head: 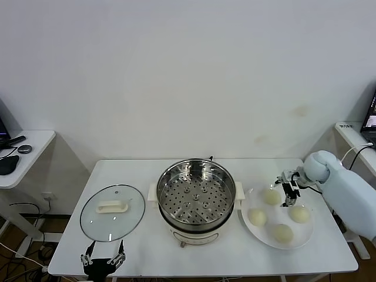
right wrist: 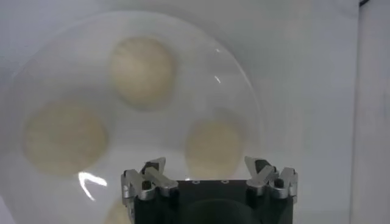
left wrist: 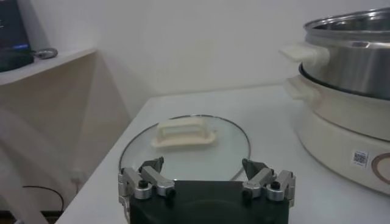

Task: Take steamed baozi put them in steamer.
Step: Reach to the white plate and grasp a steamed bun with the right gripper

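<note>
The steamer (head: pixel 197 200), a shiny steel pot with a perforated tray on a cream base, stands empty at the table's middle; its side shows in the left wrist view (left wrist: pixel 353 67). Four cream-white baozi lie on a white plate (head: pixel 304 236) to its right: (head: pixel 272 197), (head: pixel 257 217), (head: pixel 299 214), (head: pixel 283 233). My right gripper (head: pixel 288 197) hovers open over the plate's far side. In the right wrist view the right gripper (right wrist: pixel 206 165) is open and empty, with one baozi (right wrist: pixel 213 146) just ahead of its jaws and others farther off (right wrist: pixel 143 70), (right wrist: pixel 64 137). My left gripper (head: pixel 104 258) is parked open at the front left.
A round glass lid (head: pixel 112 212) with a cream handle lies flat left of the steamer, just ahead of the left gripper (left wrist: pixel 203 165); it fills the middle of the left wrist view (left wrist: pixel 183 146). Side desks stand at the far left (head: pixel 23 153) and far right (head: pixel 352 132).
</note>
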{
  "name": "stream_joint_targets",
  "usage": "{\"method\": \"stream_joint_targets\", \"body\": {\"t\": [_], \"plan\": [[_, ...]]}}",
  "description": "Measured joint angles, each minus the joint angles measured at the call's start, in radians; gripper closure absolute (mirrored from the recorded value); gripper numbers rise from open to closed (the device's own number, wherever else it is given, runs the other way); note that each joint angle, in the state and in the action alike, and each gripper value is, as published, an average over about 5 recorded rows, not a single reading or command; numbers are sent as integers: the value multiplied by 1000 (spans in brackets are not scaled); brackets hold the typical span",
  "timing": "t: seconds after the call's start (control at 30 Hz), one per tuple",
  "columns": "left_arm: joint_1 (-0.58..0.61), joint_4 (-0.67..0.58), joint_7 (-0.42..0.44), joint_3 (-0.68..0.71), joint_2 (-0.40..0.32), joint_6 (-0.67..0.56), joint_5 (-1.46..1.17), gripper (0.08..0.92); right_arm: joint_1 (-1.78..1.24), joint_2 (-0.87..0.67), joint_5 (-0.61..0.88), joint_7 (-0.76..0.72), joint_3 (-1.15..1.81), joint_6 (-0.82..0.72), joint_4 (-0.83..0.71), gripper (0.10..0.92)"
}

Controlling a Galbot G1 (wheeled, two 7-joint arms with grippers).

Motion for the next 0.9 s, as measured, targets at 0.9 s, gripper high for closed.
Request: {"method": "stream_joint_targets", "body": {"t": [0.9], "plan": [[3, 10, -2, 9, -2, -1, 0, 177, -2, 79, -35, 38, 7, 8, -121, 214]]}}
